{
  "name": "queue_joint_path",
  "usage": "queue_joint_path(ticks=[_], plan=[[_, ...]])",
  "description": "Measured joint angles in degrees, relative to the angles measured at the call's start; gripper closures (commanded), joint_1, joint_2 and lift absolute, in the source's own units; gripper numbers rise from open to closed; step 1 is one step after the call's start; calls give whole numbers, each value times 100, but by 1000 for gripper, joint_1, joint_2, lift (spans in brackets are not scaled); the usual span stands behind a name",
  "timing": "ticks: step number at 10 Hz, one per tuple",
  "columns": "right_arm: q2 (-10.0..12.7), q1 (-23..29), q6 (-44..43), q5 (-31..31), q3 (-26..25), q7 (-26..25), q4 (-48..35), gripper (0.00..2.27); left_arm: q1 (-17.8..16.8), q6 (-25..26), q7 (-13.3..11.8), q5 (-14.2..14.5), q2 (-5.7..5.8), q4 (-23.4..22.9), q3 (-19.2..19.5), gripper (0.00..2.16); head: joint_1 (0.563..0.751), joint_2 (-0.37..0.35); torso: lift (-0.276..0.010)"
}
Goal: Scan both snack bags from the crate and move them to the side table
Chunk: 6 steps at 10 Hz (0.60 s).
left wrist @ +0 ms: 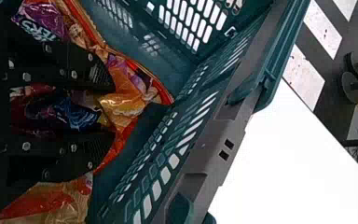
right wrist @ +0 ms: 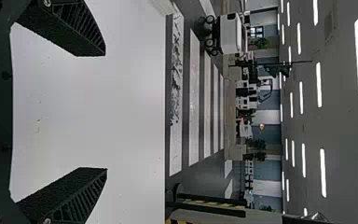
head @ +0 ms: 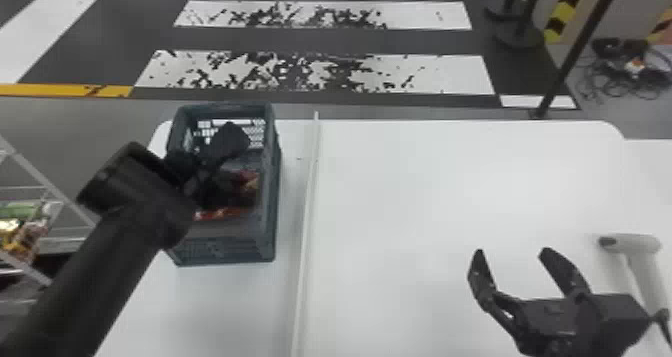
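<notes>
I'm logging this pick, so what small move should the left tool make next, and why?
I'd probably ease the left tool shut, gently: it is down inside the crate, its fingers stand apart, and part of a snack bag shows in the gap between them.

Crate (head: 272,181): slate to teal, grey along one side, walls patterned with rows of slots. Snack bags (left wrist: 123,107): red and orange, patches of purple, yellow, dark blue. Left claw (head: 242,163), right claw (head: 512,253): black. Desk (head: 425,196): plain white. Scanner (head: 635,243): off-white, dark tip. Floor (head: 390,41): dark grey, white stripes flecked black. Post (head: 567,3): yellow-and-black chevrons.
</notes>
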Motion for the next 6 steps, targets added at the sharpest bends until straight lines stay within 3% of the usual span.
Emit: queue_joint_path(ticks=[3,6], plan=[[0,11,17,-3,-6,0,1,39,107,-235,-73,429,-4,-145,334,2138,695,36,-75],[0,33,17,-3,-14,0,-8,39,414,-386,-197,1071,-4,-757,1110,2138,695,37,-75]])
